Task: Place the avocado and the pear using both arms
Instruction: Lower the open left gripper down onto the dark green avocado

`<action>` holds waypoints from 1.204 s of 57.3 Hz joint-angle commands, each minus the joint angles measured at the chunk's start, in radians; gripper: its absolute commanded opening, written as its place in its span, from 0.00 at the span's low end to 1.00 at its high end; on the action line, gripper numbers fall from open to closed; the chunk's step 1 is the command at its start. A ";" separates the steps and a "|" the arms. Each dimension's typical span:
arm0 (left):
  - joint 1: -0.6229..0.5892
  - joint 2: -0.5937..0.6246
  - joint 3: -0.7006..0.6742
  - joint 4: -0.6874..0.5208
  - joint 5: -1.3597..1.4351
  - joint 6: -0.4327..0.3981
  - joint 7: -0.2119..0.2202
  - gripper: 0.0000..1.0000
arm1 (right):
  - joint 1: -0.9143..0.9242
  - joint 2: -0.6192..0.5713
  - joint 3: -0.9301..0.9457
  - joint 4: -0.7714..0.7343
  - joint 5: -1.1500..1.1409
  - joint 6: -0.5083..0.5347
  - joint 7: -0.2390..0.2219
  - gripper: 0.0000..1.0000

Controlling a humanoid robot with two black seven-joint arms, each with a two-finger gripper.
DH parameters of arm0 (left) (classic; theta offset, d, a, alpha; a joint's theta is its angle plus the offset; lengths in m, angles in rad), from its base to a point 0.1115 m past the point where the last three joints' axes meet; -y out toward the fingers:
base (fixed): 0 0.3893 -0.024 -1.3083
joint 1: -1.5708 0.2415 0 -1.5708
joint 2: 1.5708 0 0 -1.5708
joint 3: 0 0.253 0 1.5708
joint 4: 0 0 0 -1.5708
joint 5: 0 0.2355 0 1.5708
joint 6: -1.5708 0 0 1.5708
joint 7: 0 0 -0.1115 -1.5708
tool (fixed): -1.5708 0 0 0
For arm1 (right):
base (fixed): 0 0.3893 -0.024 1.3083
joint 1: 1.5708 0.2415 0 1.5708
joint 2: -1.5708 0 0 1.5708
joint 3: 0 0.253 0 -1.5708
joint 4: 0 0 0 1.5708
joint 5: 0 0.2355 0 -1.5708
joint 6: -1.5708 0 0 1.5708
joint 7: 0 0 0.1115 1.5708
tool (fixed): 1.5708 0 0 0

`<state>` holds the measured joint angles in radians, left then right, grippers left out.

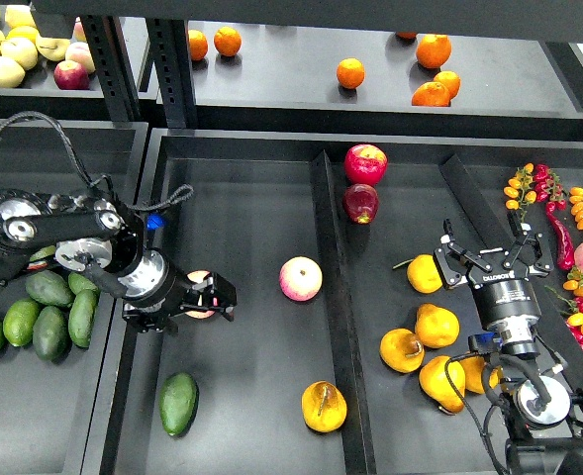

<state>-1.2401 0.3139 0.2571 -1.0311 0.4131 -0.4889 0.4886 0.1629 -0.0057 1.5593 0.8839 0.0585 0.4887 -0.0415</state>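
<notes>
Black and bulky, the left gripper (210,297) sits left of centre, its jaws open over a pink-yellow apple (198,294). Right of centre, the right gripper (489,252) gapes wide, holding nothing. Along the bottom lie the avocado (178,403) and, further right, the pear (324,407).

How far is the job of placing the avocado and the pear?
Both look placed: the avocado and the pear lie loose in the middle tray. Neither gripper holds them; the right gripper is open and empty, while the left gripper is near a pink apple. Little seems left.
</notes>
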 commanded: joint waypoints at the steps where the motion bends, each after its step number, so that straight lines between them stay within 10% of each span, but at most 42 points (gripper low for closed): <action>1: 0.004 -0.004 0.019 0.000 0.038 0.000 0.000 1.00 | 0.000 -0.028 0.007 -0.003 0.001 0.000 0.000 1.00; 69: 0.162 -0.093 0.044 0.183 0.150 0.000 0.000 1.00 | -0.014 -0.033 0.016 -0.039 0.004 0.000 -0.001 1.00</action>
<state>-1.0900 0.2288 0.3008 -0.8583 0.5554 -0.4887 0.4886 0.1487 -0.0383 1.5755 0.8444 0.0630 0.4887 -0.0430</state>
